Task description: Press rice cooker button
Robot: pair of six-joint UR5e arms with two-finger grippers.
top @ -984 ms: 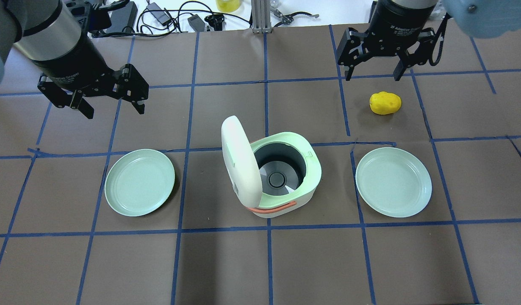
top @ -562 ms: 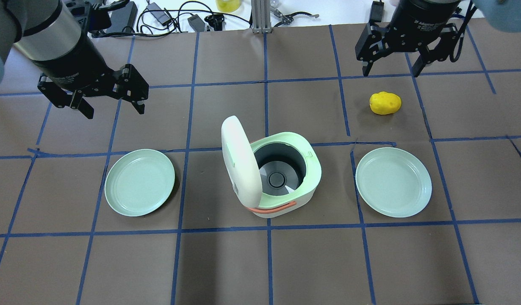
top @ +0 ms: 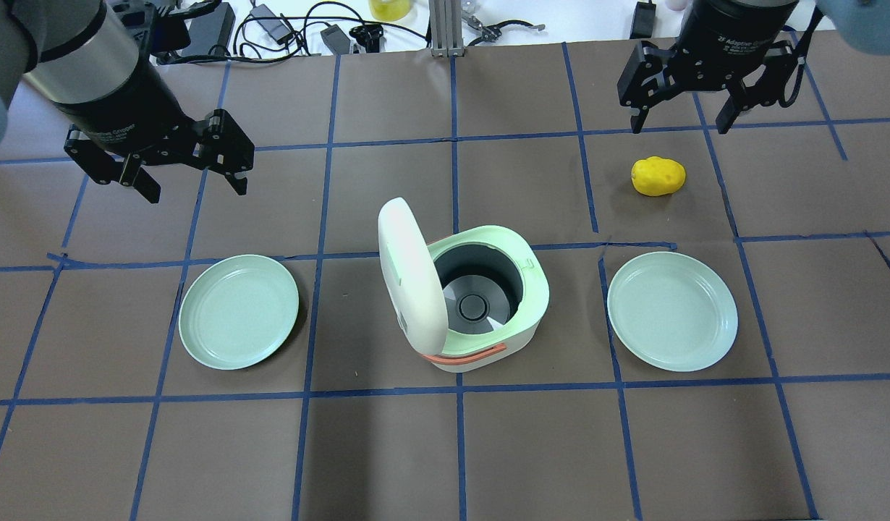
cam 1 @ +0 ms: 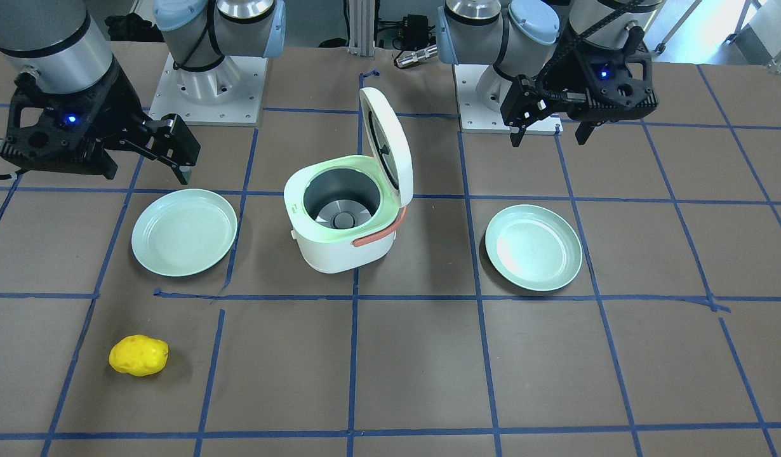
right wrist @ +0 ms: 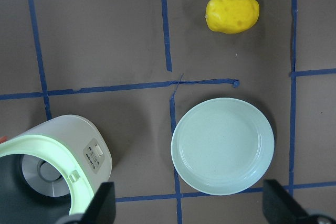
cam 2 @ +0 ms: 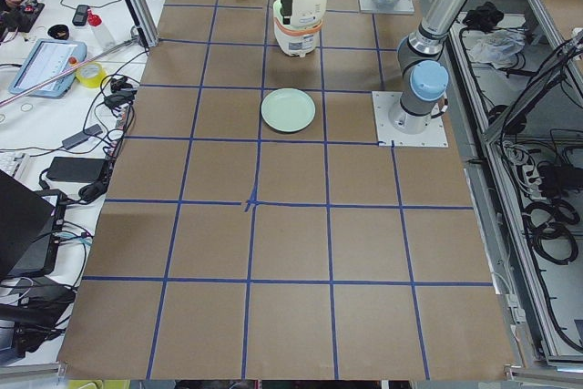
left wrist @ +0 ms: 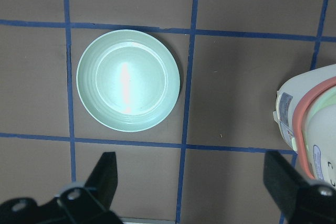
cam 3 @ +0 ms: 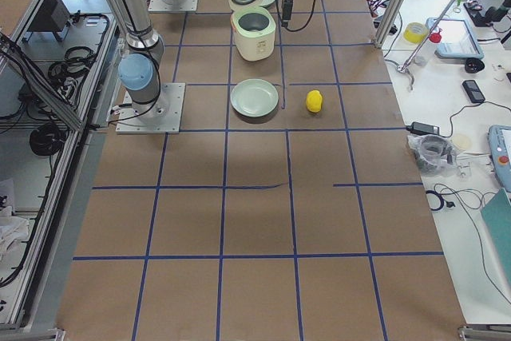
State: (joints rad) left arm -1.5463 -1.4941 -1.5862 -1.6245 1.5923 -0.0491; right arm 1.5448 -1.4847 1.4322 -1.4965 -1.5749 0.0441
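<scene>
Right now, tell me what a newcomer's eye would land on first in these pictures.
The rice cooker at the table's centre stands out first, with its white lid tipped up. The left plate and the right plate, both pale green, flank it. A bright yellow potato lies beyond the right plate.

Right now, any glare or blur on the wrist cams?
Left wrist: bright vertical glare streak on the left plate; left gripper fingers soft-edged. Right wrist: right plate evenly lit, yellow potato sharp, no streak.
</scene>
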